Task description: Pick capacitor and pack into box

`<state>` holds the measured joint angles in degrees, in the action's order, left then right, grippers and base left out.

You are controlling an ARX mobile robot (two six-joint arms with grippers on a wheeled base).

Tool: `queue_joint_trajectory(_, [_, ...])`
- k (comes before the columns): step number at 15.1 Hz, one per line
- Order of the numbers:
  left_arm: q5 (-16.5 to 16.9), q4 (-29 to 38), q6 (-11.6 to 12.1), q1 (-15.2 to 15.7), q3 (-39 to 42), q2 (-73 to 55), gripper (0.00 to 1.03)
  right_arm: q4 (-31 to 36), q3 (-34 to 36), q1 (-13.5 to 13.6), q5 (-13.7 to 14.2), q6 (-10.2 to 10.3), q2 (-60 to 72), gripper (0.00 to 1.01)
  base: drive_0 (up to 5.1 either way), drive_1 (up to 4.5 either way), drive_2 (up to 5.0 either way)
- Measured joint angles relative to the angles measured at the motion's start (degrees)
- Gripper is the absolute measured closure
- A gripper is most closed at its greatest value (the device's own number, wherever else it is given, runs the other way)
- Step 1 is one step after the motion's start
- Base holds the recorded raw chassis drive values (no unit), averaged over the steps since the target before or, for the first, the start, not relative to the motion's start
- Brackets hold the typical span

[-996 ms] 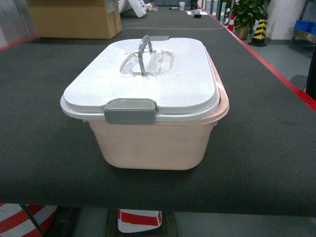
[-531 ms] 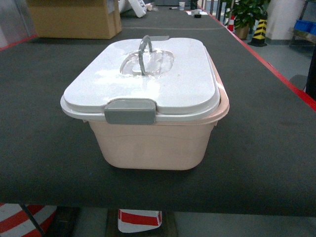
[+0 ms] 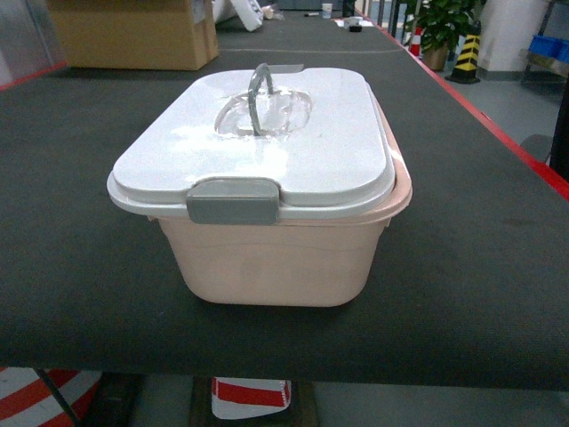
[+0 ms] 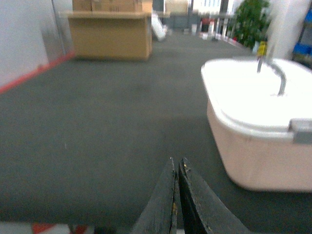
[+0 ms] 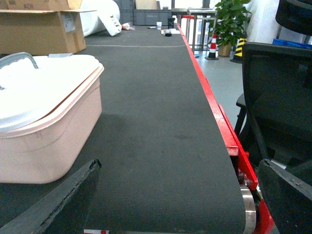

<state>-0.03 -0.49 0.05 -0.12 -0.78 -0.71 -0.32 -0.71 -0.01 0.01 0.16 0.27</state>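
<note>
The pale pink box stands in the middle of the dark belt with its white lid on, the grey clasp facing me and the grey handle upright. No capacitor shows in any view. In the left wrist view my left gripper is shut with nothing in it, low over the belt, left of the box. My right gripper is wide open and empty at the belt's near end, to the right of the box. Neither gripper appears in the head view.
A brown cardboard carton stands at the far left of the belt. The red belt edge runs along the right, with a black chair just beyond it. A potted plant and striped post stand far right.
</note>
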Motion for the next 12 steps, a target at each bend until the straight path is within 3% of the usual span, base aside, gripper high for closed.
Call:
queue_joint_trajectory(3, [0.0,0.3,-0.1,0.1,0.0,0.2,1.01,0.0,0.0,0.0,0.0,0.0,0.0,0.03,0.0,0.0,0.0])
queue_joint_trajectory(11, [0.0,0.2,0.0,0.1,0.0,0.1,0.03,0.0,0.0,0.0,0.0,0.0,0.0,0.03,0.0,0.0,0.0])
queue_joint_trajectory(12, [0.0,0.2,0.0,0.1,0.0,0.1,0.05,0.0,0.0,0.0,0.0,0.0,0.0,0.03,0.0,0.0,0.0])
